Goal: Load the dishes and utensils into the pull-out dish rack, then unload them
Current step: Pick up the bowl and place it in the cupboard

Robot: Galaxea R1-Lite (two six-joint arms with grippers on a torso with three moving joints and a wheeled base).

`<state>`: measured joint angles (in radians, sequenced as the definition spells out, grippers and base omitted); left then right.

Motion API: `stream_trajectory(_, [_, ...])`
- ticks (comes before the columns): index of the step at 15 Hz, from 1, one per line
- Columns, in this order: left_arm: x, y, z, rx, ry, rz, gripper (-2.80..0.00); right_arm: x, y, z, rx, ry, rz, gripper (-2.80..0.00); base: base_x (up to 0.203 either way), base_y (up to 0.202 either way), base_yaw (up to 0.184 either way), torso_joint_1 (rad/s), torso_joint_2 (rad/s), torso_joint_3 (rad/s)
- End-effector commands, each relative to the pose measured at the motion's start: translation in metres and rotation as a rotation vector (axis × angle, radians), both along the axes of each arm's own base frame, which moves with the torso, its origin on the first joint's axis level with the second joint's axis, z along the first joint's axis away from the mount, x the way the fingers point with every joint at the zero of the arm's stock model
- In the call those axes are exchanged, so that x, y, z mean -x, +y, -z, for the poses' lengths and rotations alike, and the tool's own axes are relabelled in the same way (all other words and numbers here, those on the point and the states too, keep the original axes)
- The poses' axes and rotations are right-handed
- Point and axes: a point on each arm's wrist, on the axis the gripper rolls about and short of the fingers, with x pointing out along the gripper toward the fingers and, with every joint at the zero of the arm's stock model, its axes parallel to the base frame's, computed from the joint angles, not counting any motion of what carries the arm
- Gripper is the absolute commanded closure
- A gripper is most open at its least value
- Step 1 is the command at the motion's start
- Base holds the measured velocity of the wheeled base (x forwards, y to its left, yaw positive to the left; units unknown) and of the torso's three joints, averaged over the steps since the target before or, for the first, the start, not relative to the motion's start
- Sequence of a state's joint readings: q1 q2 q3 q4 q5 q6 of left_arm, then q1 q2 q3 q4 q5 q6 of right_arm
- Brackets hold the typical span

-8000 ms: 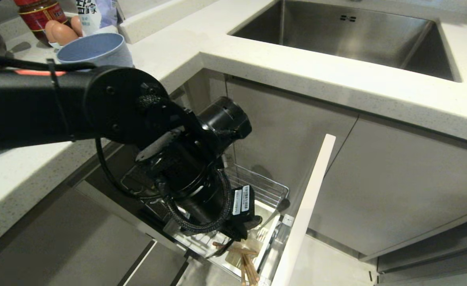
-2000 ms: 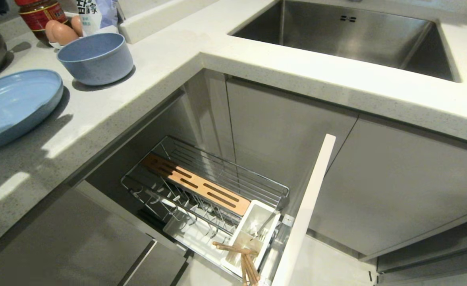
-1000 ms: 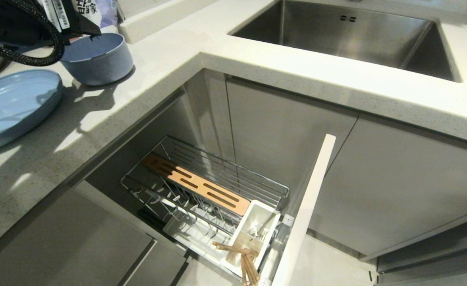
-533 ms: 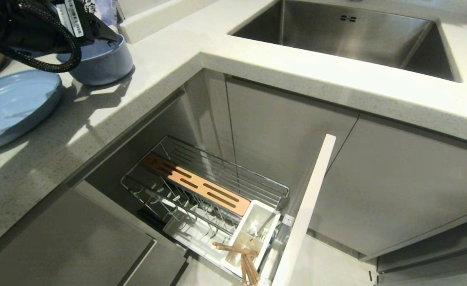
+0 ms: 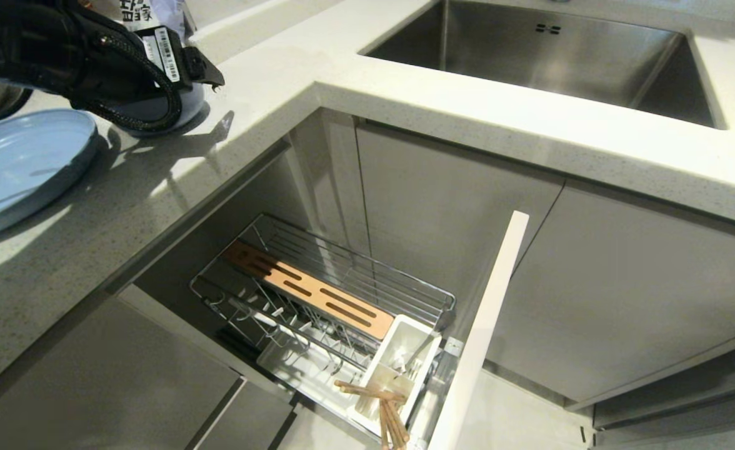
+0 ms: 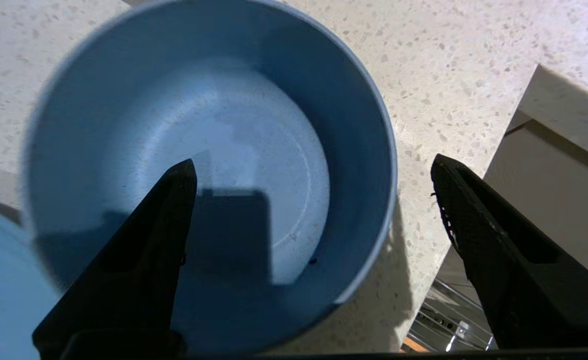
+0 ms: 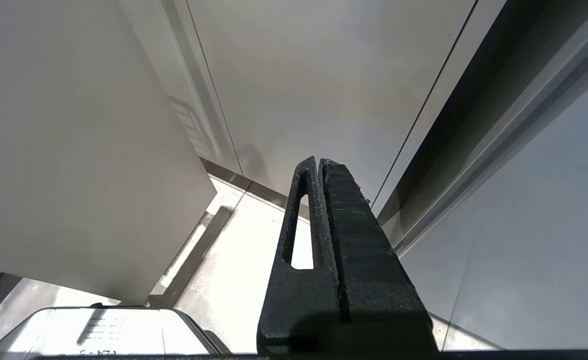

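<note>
While the pull-out dish rack (image 5: 317,294) is standing open low in the middle of the head view, the work is happening up at the far left of the countertop (image 5: 267,94). Starting from that left edge, the plate (image 5: 17,162) is lying flat on the counter, light blue and partly cut off by the frame. Just beside it to the right, the left gripper (image 6: 314,200) is hanging over the bowl (image 6: 224,115), its black fingers (image 6: 149,245) spread wide and gripping nothing: in the left wrist view one finger is sitting above the bowl's inside, the other out past the rim over the speckled counter (whether either is touching the bowl cannot be told). The bowl is sitting upright on the counter, mostly hidden under the arm in the head view. A printed packet (image 5: 149,12) is showing behind the arm.

Moving right and down, the rack's wire basket is holding a slotted wooden strip (image 5: 308,294), with a white utensil caddy (image 5: 399,356) at its near end. The chopsticks (image 5: 383,406) are leaning out of the caddy's near compartment, tilted and crossing one another. The pale cabinet front (image 5: 480,331) is standing edge-on just right of the caddy.

Further right, the steel sink (image 5: 549,56) is sitting in the countertop. The right gripper (image 7: 319,165) is showing only in its own wrist view, fingers pressed together, pointing at grey cabinet panels and pale floor.
</note>
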<state>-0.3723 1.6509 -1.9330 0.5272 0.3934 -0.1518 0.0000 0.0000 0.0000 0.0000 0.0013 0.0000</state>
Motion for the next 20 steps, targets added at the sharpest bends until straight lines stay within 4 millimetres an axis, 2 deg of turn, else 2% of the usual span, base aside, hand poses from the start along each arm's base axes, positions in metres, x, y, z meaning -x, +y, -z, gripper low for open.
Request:
stream_trajectory(1, [-0.004,-0.002,0.003,-0.004,0.013,-0.002,-2.8,0.0,0.0,0.0,0.0,0.0,0.0,0.0,0.0,0.0,0.0,0.0,0.0,0.0])
stream_trajectory(3, [-0.004,-0.001,0.003,-0.004,0.013,-0.004,-2.8,0.0,0.0,0.0,0.0,0.0,0.0,0.0,0.0,0.0,0.0,0.0,0.0,0.0])
stream_trajectory(4, [-0.004,-0.001,0.003,-0.003,0.011,-0.004,0.0,0.0,0.0,0.0,0.0,0.0,0.0,0.0,0.0,0.0,0.0,0.0,0.0,0.0])
stream_trajectory(15, [0.003,0.001,-0.001,0.003,-0.003,-0.007,0.0,0.0,0.0,0.0,0.0,0.0,0.0,0.0,0.0,0.0,0.0,0.0,0.0,0.0])
stream_trajectory(18, [0.021,0.007,-0.013,0.025,-0.044,-0.005,0.0,0.0,0.0,0.0,0.0,0.0,0.0,0.0,0.0,0.0,0.0,0.0,0.0,0.0])
stream_trajectory(20, [0.041,0.014,-0.026,0.1,-0.096,-0.007,0.0,0.0,0.0,0.0,0.0,0.0,0.0,0.0,0.0,0.0,0.0,0.0,0.0,0.0])
